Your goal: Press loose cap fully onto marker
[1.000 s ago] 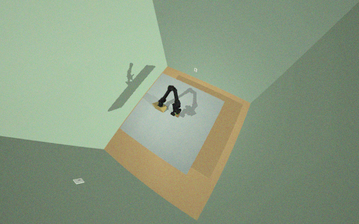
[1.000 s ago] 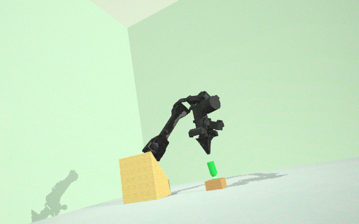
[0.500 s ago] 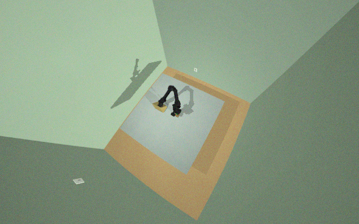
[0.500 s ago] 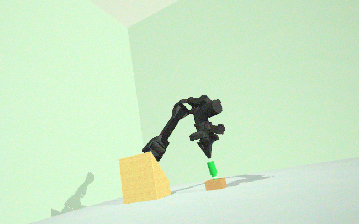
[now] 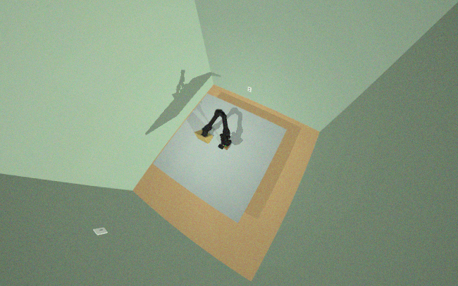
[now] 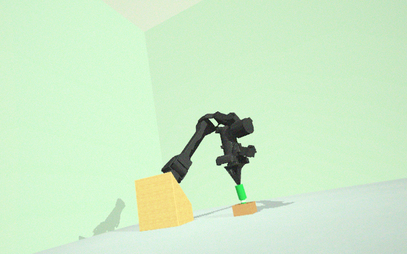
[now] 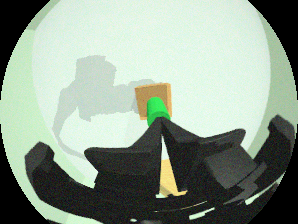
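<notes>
Currently, top view: a black arm [image 5: 225,124] [image 6: 194,141] bends over a pale table top [image 5: 220,170] [image 6: 293,227] [image 7: 210,60], its claw end close above the holder block; cap and marker are too small to read well.
Exterior view, cap: the green cap [image 6: 240,192] [image 7: 156,107] is directly below the gripper [image 6: 238,184] [image 7: 160,120], its upper end at the fingertips, touching or nearly so.
Exterior view, long axis: near upright, in line with the downward-pointing claw; the picture itself is tilted, so a true lean is hard to judge.
Exterior view, holder: the orange-brown holder block [image 6: 245,209] [image 7: 153,94] sits under the cap, with a short pale piece of the marker [image 6: 243,201] showing between the two.
Wrist view, claw: the fingertips meet, clenched on nothing; the cap lies just beyond them, with the block behind it.
Nearest arm: the only one, already over the cap.
Container: the block holds the marker, and the cap is over the marker's upper part. Whether it has clicked cannot be told.
Coming move: probably a straight push down along the cap's axis with the closed tips, then a lift away. An off-centre push could slip off the rounded top.
</notes>
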Action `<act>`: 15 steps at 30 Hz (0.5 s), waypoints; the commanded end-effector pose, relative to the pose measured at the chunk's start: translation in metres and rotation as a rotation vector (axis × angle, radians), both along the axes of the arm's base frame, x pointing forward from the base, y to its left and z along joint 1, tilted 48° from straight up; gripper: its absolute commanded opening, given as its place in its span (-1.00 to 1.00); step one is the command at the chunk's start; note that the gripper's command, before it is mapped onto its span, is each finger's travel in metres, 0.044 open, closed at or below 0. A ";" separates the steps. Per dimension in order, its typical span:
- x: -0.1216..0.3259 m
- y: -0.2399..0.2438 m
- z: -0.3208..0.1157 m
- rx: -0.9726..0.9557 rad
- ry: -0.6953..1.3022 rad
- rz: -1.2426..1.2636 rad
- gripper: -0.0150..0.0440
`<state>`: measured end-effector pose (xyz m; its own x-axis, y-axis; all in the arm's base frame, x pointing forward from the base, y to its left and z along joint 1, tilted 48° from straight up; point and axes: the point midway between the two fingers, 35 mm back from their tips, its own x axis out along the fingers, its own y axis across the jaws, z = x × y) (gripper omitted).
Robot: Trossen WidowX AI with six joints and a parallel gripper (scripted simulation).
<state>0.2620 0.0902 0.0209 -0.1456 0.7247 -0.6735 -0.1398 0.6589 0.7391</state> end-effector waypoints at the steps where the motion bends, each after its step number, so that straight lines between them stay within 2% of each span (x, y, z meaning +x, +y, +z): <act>1: -0.003 0.007 -0.005 0.004 0.005 0.009 -0.49; 10: 0.001 0.001 0.000 0.000 -0.004 0.002 -0.49; 15: 0.013 -0.047 0.042 -0.006 -0.004 0.001 -0.49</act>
<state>0.2664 0.0755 0.0357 -0.1553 0.7243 -0.6718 -0.1383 0.6574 0.7407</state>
